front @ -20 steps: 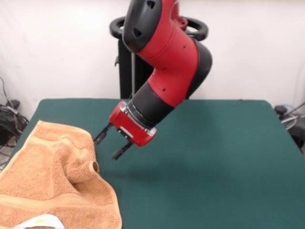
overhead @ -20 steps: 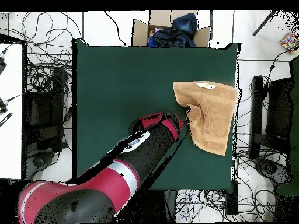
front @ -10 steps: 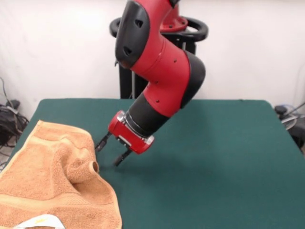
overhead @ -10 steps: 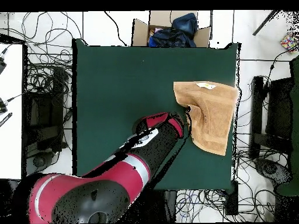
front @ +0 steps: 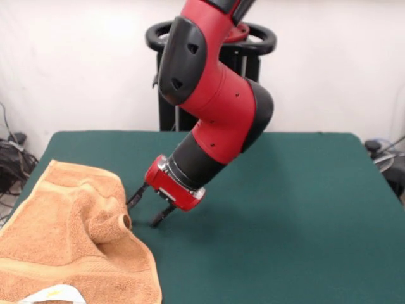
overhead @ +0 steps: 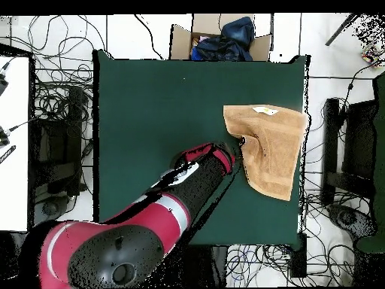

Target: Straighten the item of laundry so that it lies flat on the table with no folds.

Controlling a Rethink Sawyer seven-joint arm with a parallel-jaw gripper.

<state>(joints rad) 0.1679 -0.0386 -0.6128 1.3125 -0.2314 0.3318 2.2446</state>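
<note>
Towel point(front: 69, 237) rumpled beside parted jaws

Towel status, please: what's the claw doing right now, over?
Gripper open, empty, low beside the towel. Towel rumpled, one fold raised at its edge. Table around it unobstructed.

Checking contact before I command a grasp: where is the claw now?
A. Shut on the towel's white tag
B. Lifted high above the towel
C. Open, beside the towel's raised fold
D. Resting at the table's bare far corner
C: the claw is open, empty, next to the raised fold of the towel.
</note>
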